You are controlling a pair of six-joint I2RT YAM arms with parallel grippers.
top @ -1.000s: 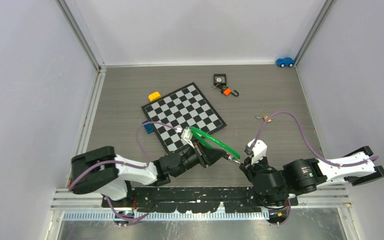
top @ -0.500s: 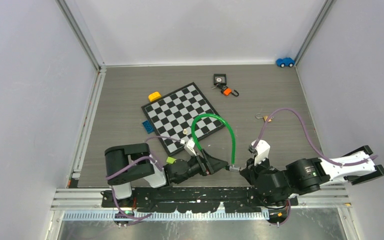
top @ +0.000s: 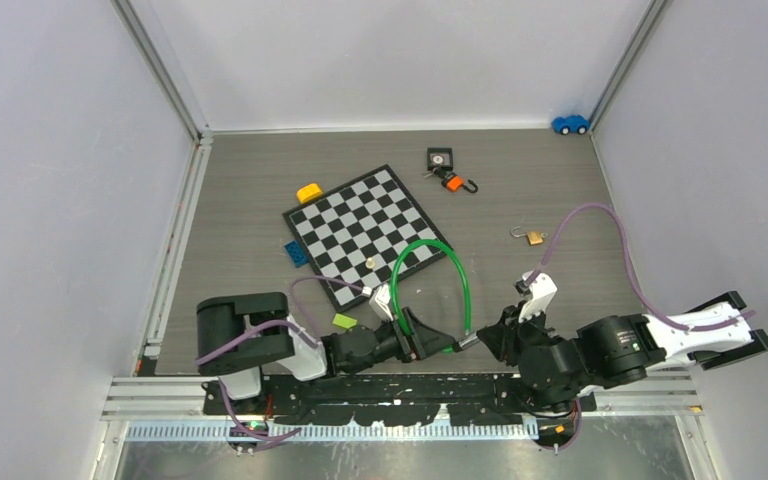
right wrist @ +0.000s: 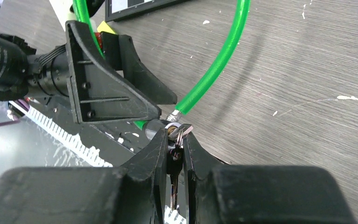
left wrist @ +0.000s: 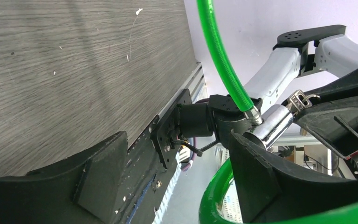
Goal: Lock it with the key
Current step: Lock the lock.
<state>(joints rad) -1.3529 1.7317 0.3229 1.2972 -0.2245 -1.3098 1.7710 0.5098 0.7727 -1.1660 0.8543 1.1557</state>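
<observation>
A green cable lock (top: 430,246) arches up from the table's near edge. Its silver cylinder (left wrist: 272,128) lies just past the right fingertip of my left gripper (left wrist: 177,144), which stands open. The cable's lower end (left wrist: 223,196) curves around that finger. My right gripper (right wrist: 176,138) is shut on the key (right wrist: 181,130), whose tip sits in the face of the cylinder (right wrist: 161,128). In the top view the two grippers face each other, left gripper (top: 428,338) and right gripper (top: 488,342), with the cylinder (top: 457,345) between them.
A chessboard (top: 365,232) lies mid-table with a small piece (top: 369,261) on it. Around it sit a yellow block (top: 308,192), a blue block (top: 298,254) and a green scrap (top: 344,321). Farther off are a brass padlock (top: 533,238), a black padlock (top: 440,158) with an orange clip (top: 455,183), and a blue toy car (top: 569,124).
My left gripper has opened and let go of the lock, and its arm has drawn back toward the near edge. The cable has tipped from edge-on into a wide arch in the top view. The right gripper keeps the key.
</observation>
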